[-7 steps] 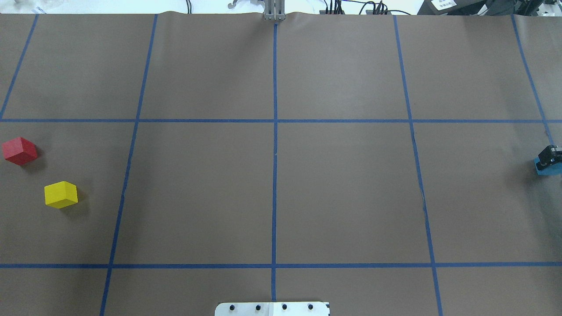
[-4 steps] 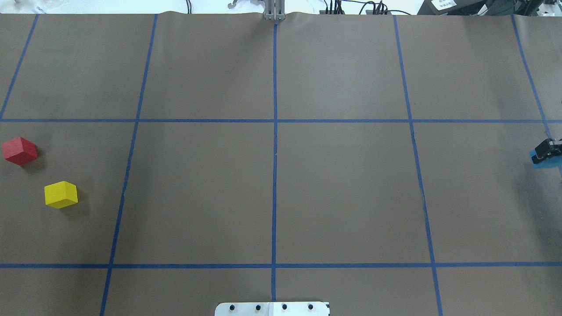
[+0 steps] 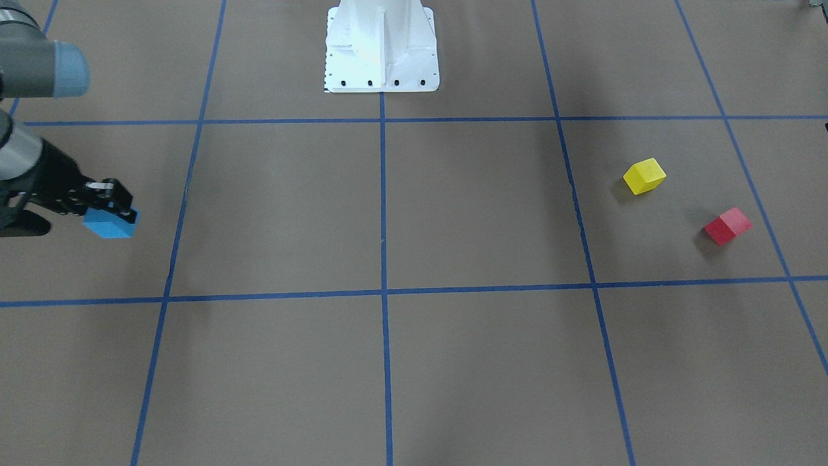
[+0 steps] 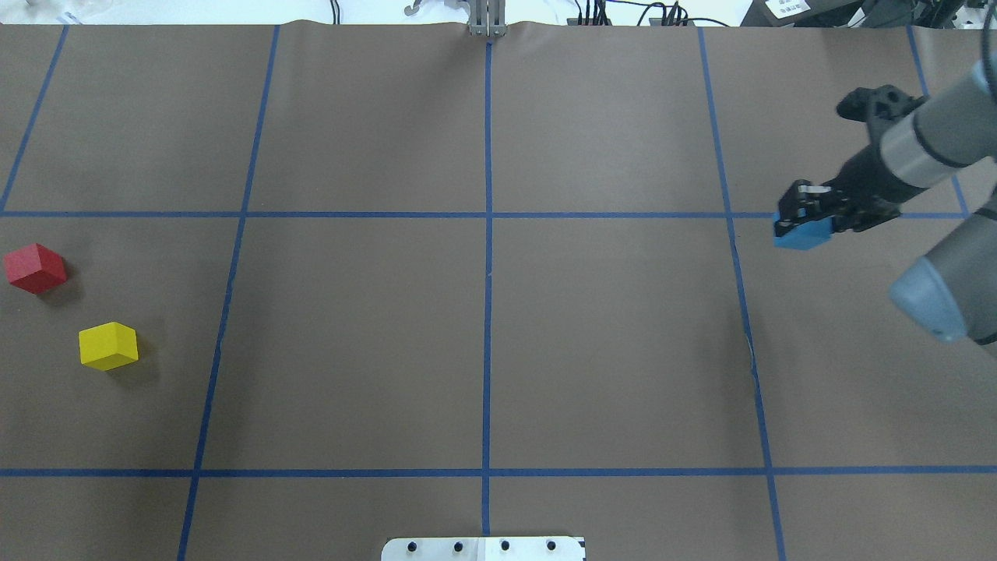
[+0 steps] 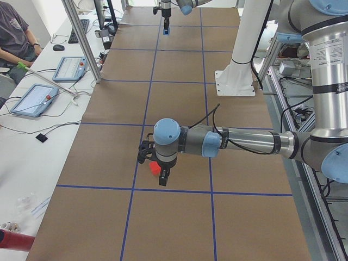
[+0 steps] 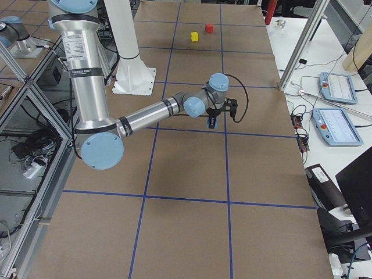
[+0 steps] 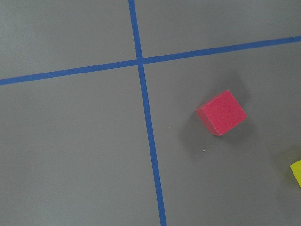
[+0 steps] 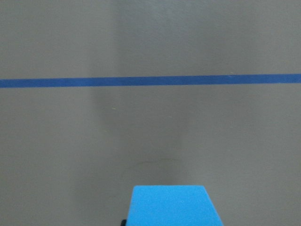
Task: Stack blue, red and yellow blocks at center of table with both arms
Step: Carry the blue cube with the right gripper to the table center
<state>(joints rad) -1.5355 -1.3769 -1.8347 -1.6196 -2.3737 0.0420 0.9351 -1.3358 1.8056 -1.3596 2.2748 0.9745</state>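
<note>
My right gripper is shut on the blue block and holds it above the table's right side, near a tape crossing. It also shows in the front view with the blue block, whose top fills the bottom of the right wrist view. The red block and the yellow block lie apart at the far left of the table. The left wrist view looks down on the red block. My left gripper shows only in the exterior left view, above the red block; I cannot tell whether it is open or closed.
Blue tape lines divide the brown table cover into squares. The white robot base plate sits at the near edge, middle. Operators' tablets and a seated person are beside the table's far edge.
My right gripper, with the blue block in it, has moved from the table's right edge inward and farther from the robot. The red and yellow blocks have not moved.
</note>
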